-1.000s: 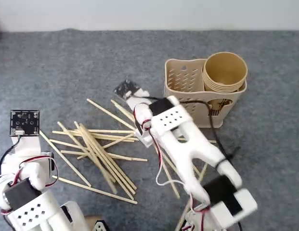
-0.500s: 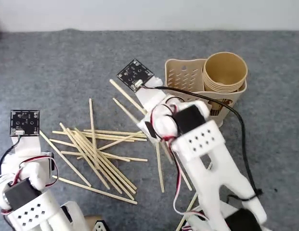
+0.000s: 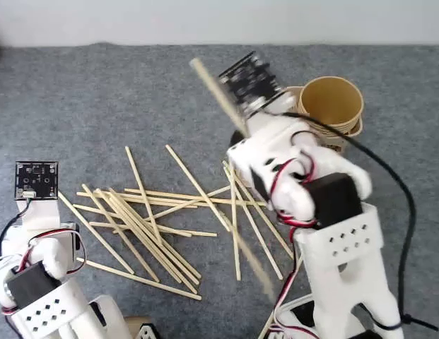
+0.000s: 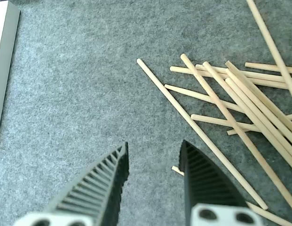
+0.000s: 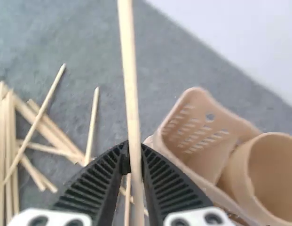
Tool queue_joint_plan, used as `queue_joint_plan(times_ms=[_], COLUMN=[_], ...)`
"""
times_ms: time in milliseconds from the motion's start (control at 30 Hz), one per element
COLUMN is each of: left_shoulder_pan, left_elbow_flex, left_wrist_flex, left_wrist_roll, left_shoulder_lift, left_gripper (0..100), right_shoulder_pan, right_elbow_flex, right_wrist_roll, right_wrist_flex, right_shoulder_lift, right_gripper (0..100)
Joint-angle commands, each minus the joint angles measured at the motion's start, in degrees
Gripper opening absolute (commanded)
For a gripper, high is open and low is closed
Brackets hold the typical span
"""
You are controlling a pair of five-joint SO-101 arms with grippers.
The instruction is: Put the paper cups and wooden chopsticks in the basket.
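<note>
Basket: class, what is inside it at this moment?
Stacked paper cups sit in one compartment of the basket. The other compartment's inside is hidden: the right arm covers it from above, and the wrist view catches its slotted wall.

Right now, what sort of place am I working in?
Probably a robot test bench, not a kitchen: a grey felt mat under a plain pale wall, with loose chopsticks and a basket staged on it.

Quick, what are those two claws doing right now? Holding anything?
Left gripper: open, holding nothing.
Right gripper: closed on one wooden chopstick.
</note>
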Motion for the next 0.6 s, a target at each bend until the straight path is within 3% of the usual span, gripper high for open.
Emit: queue_joint_plan(times_ms=[0,367,567], left_shoulder_pan=[0.09,0.09,0.09], left_elbow_flex=[-0.22,-0.13,-0.13], left_wrist_flex=[-1.05,-1.05,-1.05], left_wrist_roll=[-0.35,-0.35,-0.35], left_shoulder_lift=[-0.7,-0.7,-0.7], left_gripper=[17,17,17], right_shoulder_pan=[1.8,4.35,5.49], right_elbow_flex=[-4.13,-4.4,-4.4], right_wrist_roll=[0.18,0.09,-2.46], right_wrist_flex=[-3.21,-19.47,-10.24], right_shoulder_lift=[-1.89,-0.48,4.44], right_gripper=[0.9,0.9,0.9])
